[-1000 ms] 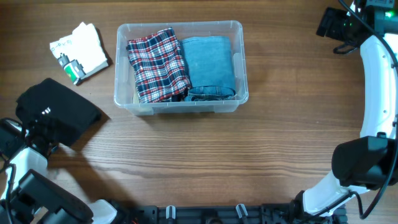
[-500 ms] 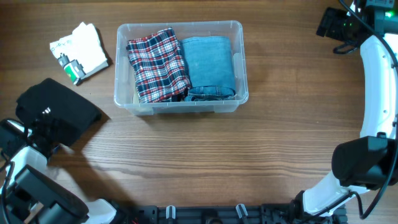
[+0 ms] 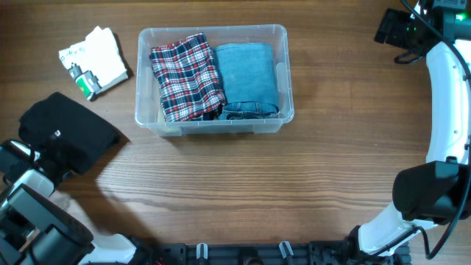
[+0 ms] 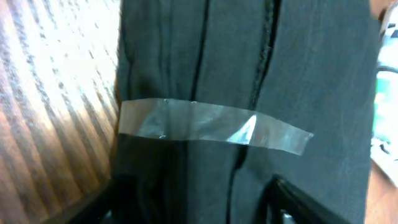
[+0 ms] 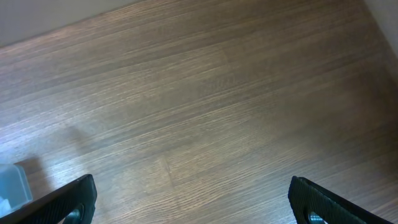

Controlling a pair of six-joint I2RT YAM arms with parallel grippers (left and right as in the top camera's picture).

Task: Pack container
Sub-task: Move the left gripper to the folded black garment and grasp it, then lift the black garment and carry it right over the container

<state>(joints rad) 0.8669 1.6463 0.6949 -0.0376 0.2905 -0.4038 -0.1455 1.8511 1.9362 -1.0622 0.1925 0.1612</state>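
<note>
The clear container (image 3: 286, 53) stands at the back centre and holds a folded plaid garment (image 3: 185, 73) on the left and folded blue jeans (image 3: 249, 73) on the right. A folded black garment (image 3: 70, 129) lies on the table at the front left. In the left wrist view it (image 4: 249, 74) fills the frame, bound by a strip of clear tape (image 4: 211, 127). My left gripper (image 3: 53, 158) is at its near edge with fingers closing on the cloth (image 4: 193, 208). My right gripper (image 3: 394, 29) is open and empty above bare table (image 5: 193, 205) at the back right.
A white folded cloth with a small green and white item (image 3: 96, 59) lies at the back left, beside the container. A corner of the container (image 5: 12, 183) shows at the left edge of the right wrist view.
My left arm has lowered slightly toward the table. The black garment has hardly moved. The right arm has not moved.
</note>
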